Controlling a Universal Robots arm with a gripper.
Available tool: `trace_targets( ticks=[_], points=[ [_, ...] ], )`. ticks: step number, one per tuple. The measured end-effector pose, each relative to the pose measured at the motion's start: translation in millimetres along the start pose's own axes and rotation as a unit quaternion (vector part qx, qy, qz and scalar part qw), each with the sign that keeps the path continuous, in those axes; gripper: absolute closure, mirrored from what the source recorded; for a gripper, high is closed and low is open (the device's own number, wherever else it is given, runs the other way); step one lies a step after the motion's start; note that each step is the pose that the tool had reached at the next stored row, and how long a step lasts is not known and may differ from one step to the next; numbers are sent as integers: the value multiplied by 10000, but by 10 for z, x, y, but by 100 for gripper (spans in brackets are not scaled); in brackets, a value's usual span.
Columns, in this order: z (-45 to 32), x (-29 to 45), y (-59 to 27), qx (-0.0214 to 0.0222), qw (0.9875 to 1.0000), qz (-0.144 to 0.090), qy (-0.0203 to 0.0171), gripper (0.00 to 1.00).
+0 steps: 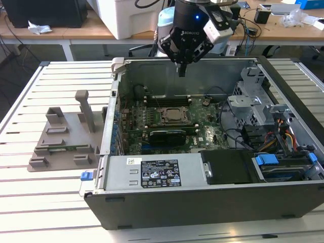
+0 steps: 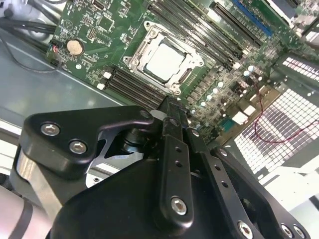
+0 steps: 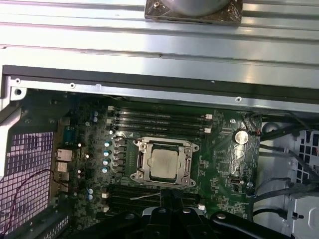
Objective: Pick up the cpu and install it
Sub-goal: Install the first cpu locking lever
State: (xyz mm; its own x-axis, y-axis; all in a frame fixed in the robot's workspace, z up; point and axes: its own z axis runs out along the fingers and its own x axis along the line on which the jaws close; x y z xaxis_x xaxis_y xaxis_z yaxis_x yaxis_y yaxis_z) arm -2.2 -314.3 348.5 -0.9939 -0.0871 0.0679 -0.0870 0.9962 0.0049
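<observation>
The gripper (image 1: 182,68) hangs above the open computer case (image 1: 212,202), over the back part of the motherboard (image 1: 167,126) and well apart from it. In the exterior view its two fingers point down and look pressed together at the tip, with nothing between them. In the second wrist view the black fingers (image 2: 172,124) meet in one narrow line, so the jaws are closed and empty.

The cpu (image 3: 165,165) lies flat inside the socket frame (image 3: 137,162) in the middle of the board. Both wrist views show its silvery-grey top clearly, while in the exterior view it is dark and hard to tell from the frame around it.

The exterior view alone shows the grey plastic holder (image 1: 63,142) on the slatted table (image 1: 30,202), at the exterior view's left of the case. The first wrist view shows a round coin battery (image 3: 241,136) on the board, beside the socket.
</observation>
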Motion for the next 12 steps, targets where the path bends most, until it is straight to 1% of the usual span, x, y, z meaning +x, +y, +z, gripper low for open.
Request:
trace_targets(
  ticks=[6,8,11,12],
  points=[
    [1,5,1,0,10000,0,0,89],
    [5,60,5,0,10000,-1,0,89],
    [13,104,11,-6,10000,-2,-1,89],
    [17,117,15,-38,10000,-10,-3,89]
  ],
)
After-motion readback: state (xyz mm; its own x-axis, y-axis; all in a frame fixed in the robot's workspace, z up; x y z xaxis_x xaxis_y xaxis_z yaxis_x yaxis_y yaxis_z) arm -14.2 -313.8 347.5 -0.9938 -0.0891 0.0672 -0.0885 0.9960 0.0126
